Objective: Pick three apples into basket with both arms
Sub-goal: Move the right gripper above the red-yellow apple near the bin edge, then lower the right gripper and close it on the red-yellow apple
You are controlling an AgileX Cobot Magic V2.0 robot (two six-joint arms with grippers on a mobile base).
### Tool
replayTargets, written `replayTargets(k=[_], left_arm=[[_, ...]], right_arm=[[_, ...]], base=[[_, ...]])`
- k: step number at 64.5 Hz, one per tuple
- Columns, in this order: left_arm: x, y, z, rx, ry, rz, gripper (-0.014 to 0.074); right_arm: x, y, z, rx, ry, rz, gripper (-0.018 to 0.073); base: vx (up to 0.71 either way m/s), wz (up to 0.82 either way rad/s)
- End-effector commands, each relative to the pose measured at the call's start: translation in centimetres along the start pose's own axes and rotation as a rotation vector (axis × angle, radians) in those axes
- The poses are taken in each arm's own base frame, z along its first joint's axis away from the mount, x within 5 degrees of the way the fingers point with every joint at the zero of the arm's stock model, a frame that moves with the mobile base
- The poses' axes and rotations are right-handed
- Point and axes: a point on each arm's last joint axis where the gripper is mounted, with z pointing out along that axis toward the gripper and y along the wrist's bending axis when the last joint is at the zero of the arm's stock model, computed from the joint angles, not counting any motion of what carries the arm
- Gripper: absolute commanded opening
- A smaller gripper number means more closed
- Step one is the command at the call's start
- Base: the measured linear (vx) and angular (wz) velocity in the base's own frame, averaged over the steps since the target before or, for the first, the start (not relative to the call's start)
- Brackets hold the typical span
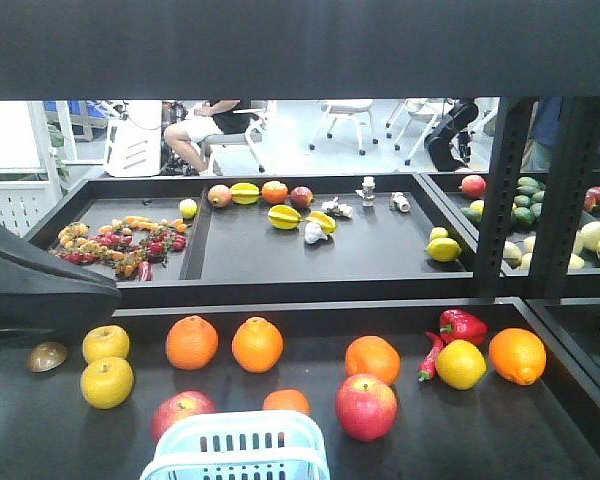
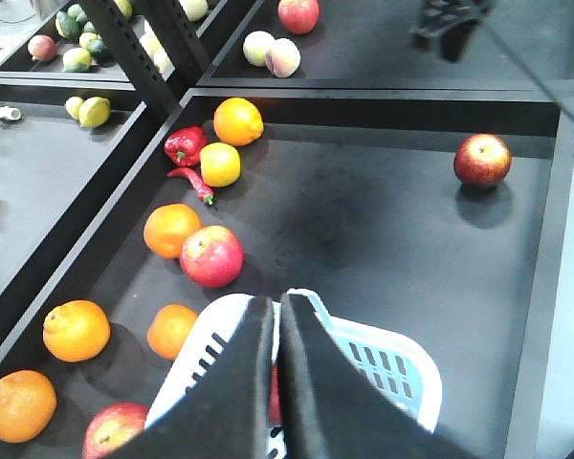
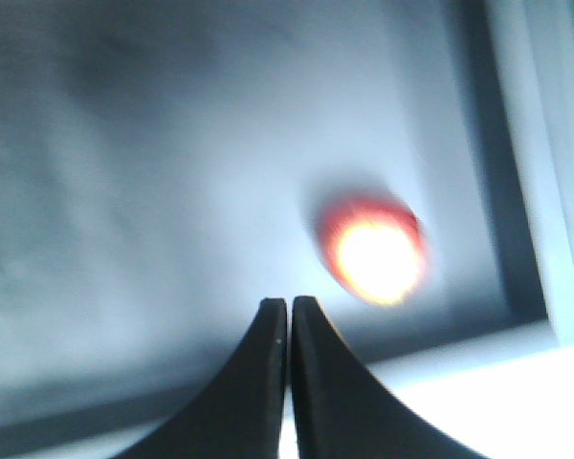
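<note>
The pale basket (image 1: 235,445) stands at the near edge of the front tray. One red apple (image 1: 366,406) lies just right of it and another (image 1: 180,412) at its left. In the left wrist view my left gripper (image 2: 277,302) hangs shut above the basket (image 2: 402,356), holding nothing. A sliver of red shows in the basket between the fingers, and I cannot tell what it is. Apples lie beside the basket (image 2: 210,255), at its lower left (image 2: 115,428) and far right (image 2: 482,160). My right gripper (image 3: 289,302) is shut and empty, with a blurred, overexposed apple (image 3: 373,251) ahead to its right.
Several oranges (image 1: 192,342), two yellow fruits (image 1: 106,382), a lemon (image 1: 461,364) and red peppers (image 1: 462,324) share the front tray. Raised tray walls and a black post (image 1: 500,200) divide the shelves. More fruit fills the back trays. A black arm part (image 2: 450,24) hangs at the left.
</note>
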Motion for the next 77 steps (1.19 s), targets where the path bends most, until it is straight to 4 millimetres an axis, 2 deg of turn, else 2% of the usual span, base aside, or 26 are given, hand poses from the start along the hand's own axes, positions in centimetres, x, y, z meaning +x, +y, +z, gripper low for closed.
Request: replayTargets(k=[1, 11, 19, 26, 36, 44, 59, 77], left_arm=[[-1.2, 0.0, -1.0, -0.036, -0.089, -0.005, -0.0008], [-1.2, 0.0, -1.0, -0.036, -0.089, -0.005, -0.0008], [-1.2, 0.0, -1.0, -0.036, -0.089, -0.005, -0.0008], [-1.2, 0.0, -1.0, -0.036, -0.089, -0.005, -0.0008], [-1.2, 0.0, -1.0, -0.036, -0.089, -0.005, -0.0008], [-1.2, 0.0, -1.0, -0.036, -0.089, -0.005, -0.0008], [-1.2, 0.0, -1.0, -0.036, -0.089, -0.005, -0.0008], [-1.2, 0.0, -1.0, -0.036, -0.089, -0.005, -0.0008]], right_arm=[[2.1, -1.1, -0.5, -0.025, 0.028, -0.002, 0.0000], [4.3, -1.9, 1.4, -0.015, 0.112, -0.016, 0.0039], [5.0, -2.1, 2.2, -0.024, 0.148, 0.001, 0.0129], [5.0, -2.0, 2.2, -0.039, 0.147, 0.007, 0.0267], [4.9, -2.0, 2.2, -0.038, 0.135, 0.007, 0.0554], [4.6, -2.1, 2.2, -0.027, 0.109, 0.018, 0.0724], [3.5, -2.8, 2.9, 0.051, 0.029, 0.032, 0.0715], [1.7, -2.9, 6.7, 0.053, 0.103, 0.027, 0.0706]], base=[[0.00, 0.00], [0.00, 0.00], [0.00, 0.00], [0.00, 0.00], [0.00, 0.00], [0.00, 0.00], [0.00, 0.00], [0.00, 0.00]])
